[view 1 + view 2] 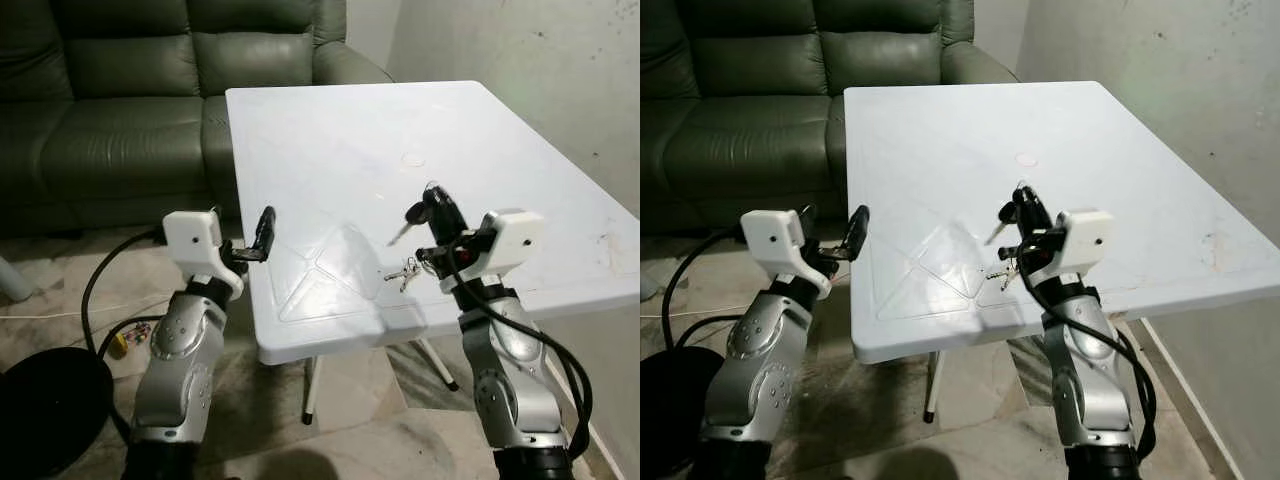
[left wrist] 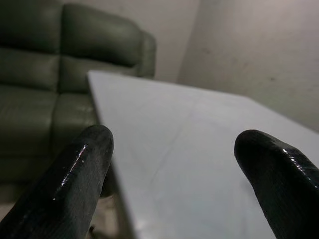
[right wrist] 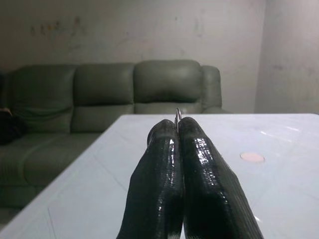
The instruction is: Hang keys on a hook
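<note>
My right gripper [image 1: 437, 196] is over the near right part of the white table [image 1: 330, 130], shut on a bunch of keys. A black-headed key [image 1: 414, 214] hangs just left of the fingers, and small silver keys [image 1: 404, 271] dangle lower, close to the tabletop; I cannot tell if they touch it. In the right wrist view the two black fingers [image 3: 199, 164] are pressed together with a thin metal ring [image 3: 177, 116] poking out at their tips. My left gripper [image 1: 264, 228] is open at the table's near left edge, with nothing between its fingers [image 2: 75, 174].
A dark green sofa [image 1: 120, 100] stands behind the table on the left. A bare wall [image 1: 520, 50] runs along the right. A small round mark [image 1: 413, 158] sits mid-table. A black round object [image 1: 40, 400] and cables [image 1: 110, 265] lie on the floor at the left.
</note>
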`<state>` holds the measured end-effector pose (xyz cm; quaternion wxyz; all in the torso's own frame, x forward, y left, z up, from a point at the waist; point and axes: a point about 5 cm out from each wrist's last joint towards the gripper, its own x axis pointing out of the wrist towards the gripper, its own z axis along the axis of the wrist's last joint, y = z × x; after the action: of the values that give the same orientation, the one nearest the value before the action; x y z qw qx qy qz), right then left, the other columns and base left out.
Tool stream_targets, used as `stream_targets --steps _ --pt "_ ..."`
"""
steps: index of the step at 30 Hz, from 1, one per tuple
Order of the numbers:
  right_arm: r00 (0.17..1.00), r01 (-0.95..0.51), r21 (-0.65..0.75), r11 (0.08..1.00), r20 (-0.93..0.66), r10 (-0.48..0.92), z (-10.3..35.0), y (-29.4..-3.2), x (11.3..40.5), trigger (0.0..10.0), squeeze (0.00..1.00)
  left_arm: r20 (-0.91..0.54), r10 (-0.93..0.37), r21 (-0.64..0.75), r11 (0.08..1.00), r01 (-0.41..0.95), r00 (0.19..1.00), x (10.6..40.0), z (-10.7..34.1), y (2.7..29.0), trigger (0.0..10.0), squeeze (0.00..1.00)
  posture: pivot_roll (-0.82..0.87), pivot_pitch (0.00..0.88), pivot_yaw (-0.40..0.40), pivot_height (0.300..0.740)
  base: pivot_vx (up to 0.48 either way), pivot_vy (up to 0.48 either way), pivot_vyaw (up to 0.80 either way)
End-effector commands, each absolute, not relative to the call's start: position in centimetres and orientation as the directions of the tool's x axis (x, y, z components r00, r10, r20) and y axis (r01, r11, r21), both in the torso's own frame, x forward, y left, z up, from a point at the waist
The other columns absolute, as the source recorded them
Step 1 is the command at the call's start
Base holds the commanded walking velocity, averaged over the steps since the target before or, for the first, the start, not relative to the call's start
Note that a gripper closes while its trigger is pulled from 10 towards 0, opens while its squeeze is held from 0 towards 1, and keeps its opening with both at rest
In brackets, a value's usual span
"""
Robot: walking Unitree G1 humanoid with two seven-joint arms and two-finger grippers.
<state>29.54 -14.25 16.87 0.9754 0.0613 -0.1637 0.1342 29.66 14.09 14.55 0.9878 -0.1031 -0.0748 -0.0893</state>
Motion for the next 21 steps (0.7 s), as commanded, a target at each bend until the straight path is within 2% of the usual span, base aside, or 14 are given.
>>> stream_targets --steps 1,8,21 --pt "0.918 -0.270 0.063 0.961 0.317 0.237 16.3 -14.4 29.5 10.0 0.00 0.160 -0.159 -0.204 0.960 0.191 0.974 29.4 14.0 14.3 10.0 0.00 0.05 0.000 -0.050 0.715 0.000 0.000 0.00" --pt "0.946 -0.215 0.032 0.976 0.256 0.200 15.5 -14.3 30.4 10.0 0.00 0.155 -0.122 -0.203 0.967 0.152 0.980 29.5 13.3 15.6 10.0 0.00 0.07 0.000 -0.057 0.715 0.000 0.000 0.00" --pt "0.955 -0.207 0.023 0.978 0.222 0.197 15.4 -14.3 31.3 10.0 0.00 0.210 -0.079 -0.169 0.979 0.115 0.974 30.9 15.2 17.4 10.0 0.00 0.08 0.000 -0.060 0.715 0.000 0.000 -0.68"
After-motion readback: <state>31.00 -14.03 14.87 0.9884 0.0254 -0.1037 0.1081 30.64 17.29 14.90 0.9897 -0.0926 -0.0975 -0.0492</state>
